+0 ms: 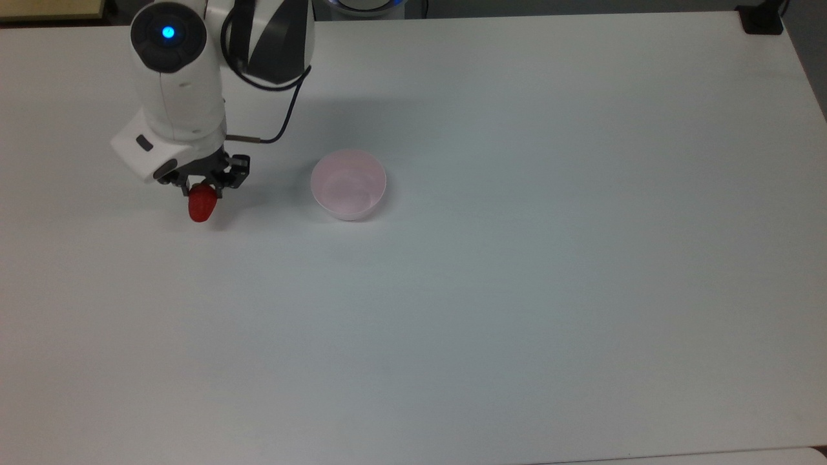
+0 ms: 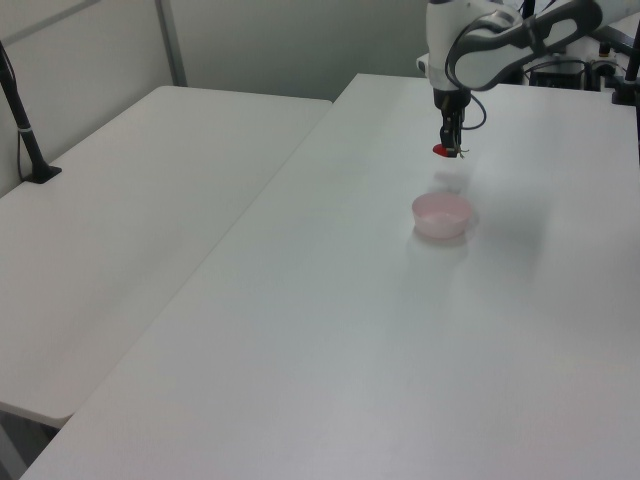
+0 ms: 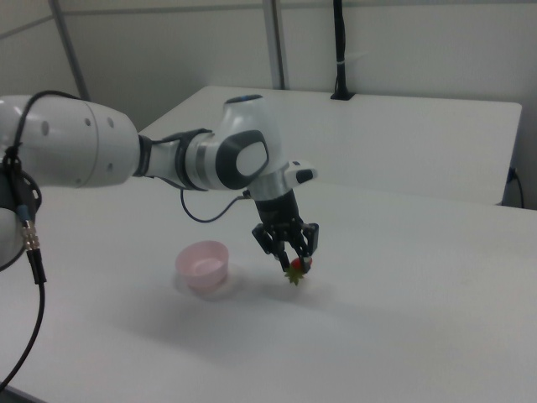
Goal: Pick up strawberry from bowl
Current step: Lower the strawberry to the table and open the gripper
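Note:
The red strawberry hangs in my gripper, which is shut on its upper end, well to the top view's left of the bowl. The pale pink bowl stands empty on the white table. In the right view the strawberry with its green leaves sits between the fingers, just above the table and to the right view's right of the bowl. In the left view the gripper holds the strawberry beyond the bowl.
The white table spreads wide around the bowl. A second white table stands at the left view's left, with a black post clamped to it. A dark block sits at the top view's far right corner.

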`<state>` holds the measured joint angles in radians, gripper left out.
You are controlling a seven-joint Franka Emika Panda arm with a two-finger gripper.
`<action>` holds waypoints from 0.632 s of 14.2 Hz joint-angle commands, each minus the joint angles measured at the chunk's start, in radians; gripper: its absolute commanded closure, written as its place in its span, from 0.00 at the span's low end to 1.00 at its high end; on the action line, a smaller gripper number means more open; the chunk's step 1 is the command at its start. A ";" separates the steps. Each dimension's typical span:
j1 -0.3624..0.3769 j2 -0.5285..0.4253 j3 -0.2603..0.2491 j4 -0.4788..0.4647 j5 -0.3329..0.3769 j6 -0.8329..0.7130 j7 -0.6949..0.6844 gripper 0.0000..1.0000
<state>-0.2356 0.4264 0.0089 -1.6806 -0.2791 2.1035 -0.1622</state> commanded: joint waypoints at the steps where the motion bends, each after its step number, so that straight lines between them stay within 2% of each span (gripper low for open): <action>1: 0.002 0.046 -0.003 0.004 -0.051 0.046 -0.010 0.56; 3: -0.007 0.048 -0.003 0.004 -0.051 0.046 -0.008 0.51; 4: -0.007 0.046 -0.003 0.004 -0.051 0.044 -0.007 0.33; 5: -0.007 0.038 -0.003 0.004 -0.051 0.041 -0.005 0.05; 6: -0.007 0.026 -0.003 0.005 -0.049 0.036 -0.003 0.00; 9: 0.005 -0.072 0.009 -0.002 -0.034 -0.011 0.025 0.00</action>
<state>-0.2437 0.4625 0.0091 -1.6582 -0.3149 2.1383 -0.1622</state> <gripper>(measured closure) 0.185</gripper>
